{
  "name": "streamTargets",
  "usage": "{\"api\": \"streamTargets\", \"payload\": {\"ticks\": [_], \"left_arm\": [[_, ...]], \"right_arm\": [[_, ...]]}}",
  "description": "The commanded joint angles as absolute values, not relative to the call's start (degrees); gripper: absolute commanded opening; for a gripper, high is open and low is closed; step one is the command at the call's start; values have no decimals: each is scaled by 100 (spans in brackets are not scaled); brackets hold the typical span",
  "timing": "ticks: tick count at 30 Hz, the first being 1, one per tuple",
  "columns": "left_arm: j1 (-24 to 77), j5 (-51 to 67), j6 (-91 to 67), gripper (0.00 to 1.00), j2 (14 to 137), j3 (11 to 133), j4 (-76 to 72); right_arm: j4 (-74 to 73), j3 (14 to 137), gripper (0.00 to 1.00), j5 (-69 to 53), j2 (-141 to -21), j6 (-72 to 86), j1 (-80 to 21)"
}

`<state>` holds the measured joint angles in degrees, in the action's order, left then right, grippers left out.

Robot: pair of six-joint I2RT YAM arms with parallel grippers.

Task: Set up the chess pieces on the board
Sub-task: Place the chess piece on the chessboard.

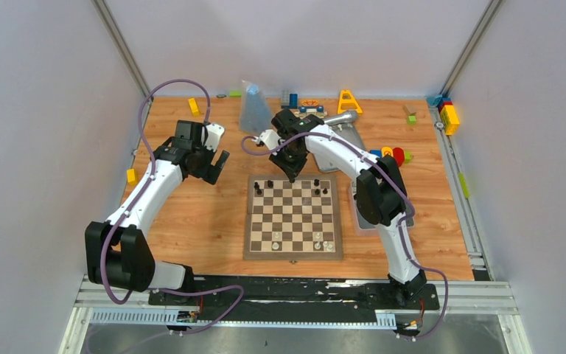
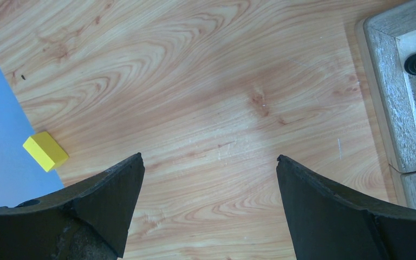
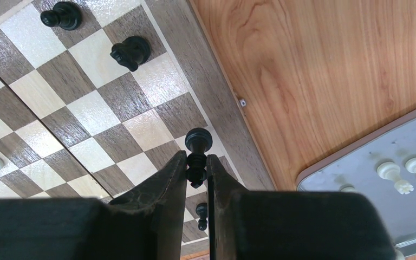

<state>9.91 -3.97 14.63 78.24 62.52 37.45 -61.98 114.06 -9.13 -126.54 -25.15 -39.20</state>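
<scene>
Where the right claw [image 3: 196, 165] hangs over the board's [image 1: 292, 221] far edge, the overhead view hides its catch. Its wrist camera shows it pinching a slim black chess piece [image 3: 197, 146] by the stem, the round head over a cream square beside the brown border. A smooth grey tray [image 3: 352, 162], cut off by the frame, holds cream chessmen [image 3: 395, 176]. The left claw [image 2: 210, 162] is spread wide over the bare grained wooden counter [image 2: 206, 81], near a yellow block [image 2: 44, 150].

Wooden table [image 1: 191, 221]: board [image 1: 292, 221], tray [image 3: 357, 157] (blocks [image 1: 130, 175] too)
</scene>
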Motion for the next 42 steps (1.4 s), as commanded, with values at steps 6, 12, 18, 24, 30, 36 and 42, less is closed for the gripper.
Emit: {"api": "streamTargets", "payload": {"ticks": [6, 12, 18, 24, 30, 36, 42], "left_arm": [[958, -429, 1502, 100, 7601, 6238, 3568], [962, -431, 1505, 100, 7588, 6228, 3568], [958, -431, 1512, 100, 7585, 6228, 3560], [958, -431, 1505, 100, 7585, 6222, 3558], [958, -439, 1519, 100, 7568, 6220, 3552], [958, -439, 1514, 100, 7572, 6222, 3547], [963, -457, 1517, 100, 7560, 6221, 3546]], "right_arm": [[-6200, 11787, 5, -1103, -12913, -2400, -3999], [-6227, 11852, 5, -1127, -13004, -2399, -4068], [-6286, 11861, 5, -1112, -13051, -2399, -4124], [-6310, 11832, 6, -1053, -13051, -2406, -4166], [-6309, 11843, 9, -882, -13110, -2413, -4165], [-6304, 11852, 9, -806, -13120, -2426, -4166], [-6309, 11796, 10, -786, -13070, -2428, -4166]]}}
